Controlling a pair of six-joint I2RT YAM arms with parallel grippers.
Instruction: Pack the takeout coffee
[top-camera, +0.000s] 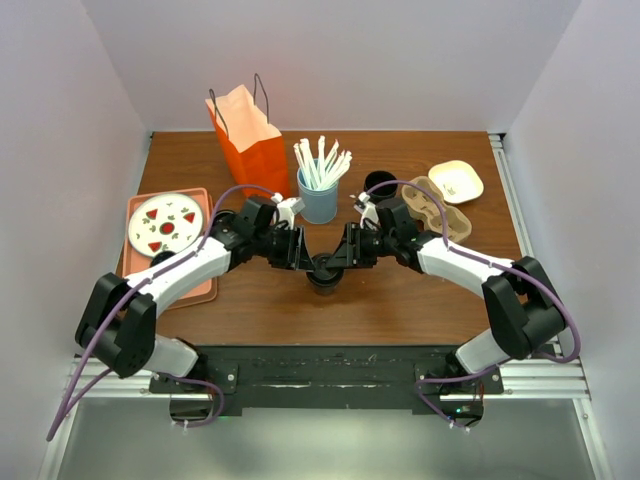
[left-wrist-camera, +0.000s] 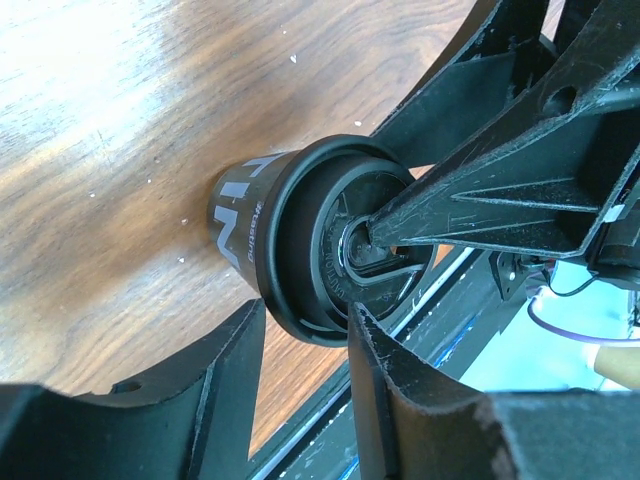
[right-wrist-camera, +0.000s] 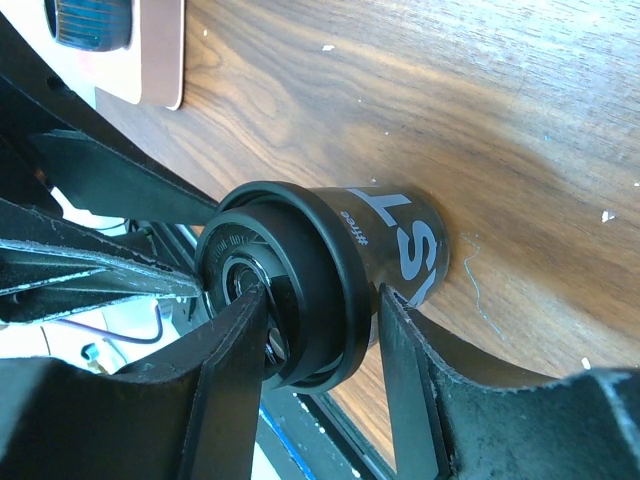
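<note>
The takeout coffee (top-camera: 325, 275), a dark cup with white lettering and a round black lid, stands at the table's near middle. My left gripper (top-camera: 310, 260) and right gripper (top-camera: 342, 258) meet at it from either side. In the left wrist view the cup (left-wrist-camera: 235, 215) has its lid rim between the left gripper (left-wrist-camera: 305, 315) tips, one finger on the lid top, one by the wall. In the right wrist view the right gripper (right-wrist-camera: 320, 295) pinches the lid rim of the cup (right-wrist-camera: 400, 235) the same way.
Behind the cup stand a blue straw holder (top-camera: 318, 200), an orange paper bag (top-camera: 250, 140), an all-black cup (top-camera: 380, 183), a cardboard cup carrier (top-camera: 437, 208) and a small cream dish (top-camera: 455, 180). A plate on a pink tray (top-camera: 165, 225) lies at the left.
</note>
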